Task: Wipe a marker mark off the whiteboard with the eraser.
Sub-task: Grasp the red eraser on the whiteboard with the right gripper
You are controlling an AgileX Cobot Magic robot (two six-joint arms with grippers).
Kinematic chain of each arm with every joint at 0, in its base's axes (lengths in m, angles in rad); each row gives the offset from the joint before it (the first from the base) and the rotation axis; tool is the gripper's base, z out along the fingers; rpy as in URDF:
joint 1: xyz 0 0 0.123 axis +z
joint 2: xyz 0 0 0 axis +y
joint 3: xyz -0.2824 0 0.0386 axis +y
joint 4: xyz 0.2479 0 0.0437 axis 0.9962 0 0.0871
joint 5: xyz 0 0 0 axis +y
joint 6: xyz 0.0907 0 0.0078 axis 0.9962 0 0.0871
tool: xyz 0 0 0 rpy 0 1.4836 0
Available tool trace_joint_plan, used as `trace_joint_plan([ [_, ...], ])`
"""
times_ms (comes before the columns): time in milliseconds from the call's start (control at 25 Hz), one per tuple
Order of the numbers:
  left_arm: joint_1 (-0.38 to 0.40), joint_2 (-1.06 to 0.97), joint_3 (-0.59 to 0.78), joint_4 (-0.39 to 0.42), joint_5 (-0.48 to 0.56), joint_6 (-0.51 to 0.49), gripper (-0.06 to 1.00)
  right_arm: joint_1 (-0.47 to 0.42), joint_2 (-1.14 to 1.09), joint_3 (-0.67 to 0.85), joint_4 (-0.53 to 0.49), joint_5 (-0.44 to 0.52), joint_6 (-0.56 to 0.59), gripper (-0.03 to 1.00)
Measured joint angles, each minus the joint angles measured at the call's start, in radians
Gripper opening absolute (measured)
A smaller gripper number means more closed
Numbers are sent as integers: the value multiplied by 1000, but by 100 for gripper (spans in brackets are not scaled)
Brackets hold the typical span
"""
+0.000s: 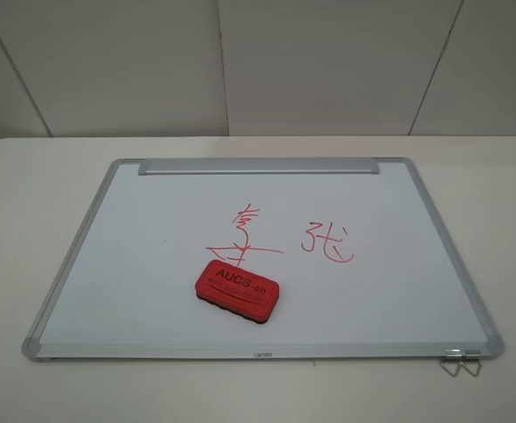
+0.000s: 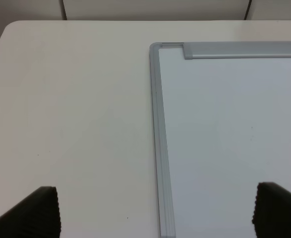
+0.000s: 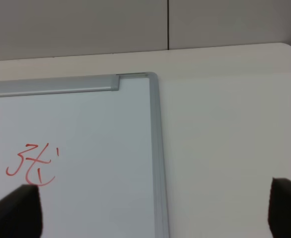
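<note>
The whiteboard point(image 1: 152, 256) lies flat on the table, silver frame all round and a tray bar along its far edge. Near its middle is the marker mark point(image 1: 245, 233), tall red zigzag strokes over a long base line. The red eraser point(image 1: 235, 288) with dark lettering lies on the board just in front of that mark, its far edge touching the base line. No arm shows in the high view. My left gripper point(image 2: 155, 210) hangs open over the whiteboard's point(image 2: 225, 124) left frame. My right gripper point(image 3: 155, 208) hangs open over the whiteboard's point(image 3: 86, 139) right frame, empty.
A smaller red scribble point(image 1: 326, 243) sits right of the marker mark; it also shows as the scribble point(image 3: 32, 166) in the right wrist view. Metal binder clips point(image 1: 460, 361) hang at the board's front right corner. White table point(image 1: 29, 176) surrounds the board; a panelled wall stands behind.
</note>
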Motion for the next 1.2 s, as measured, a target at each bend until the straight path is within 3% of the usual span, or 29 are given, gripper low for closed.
trace_joint_plan([
  [1200, 0, 0, 0, 0, 0, 0, 77, 0, 51, 0, 1, 0, 0, 82],
])
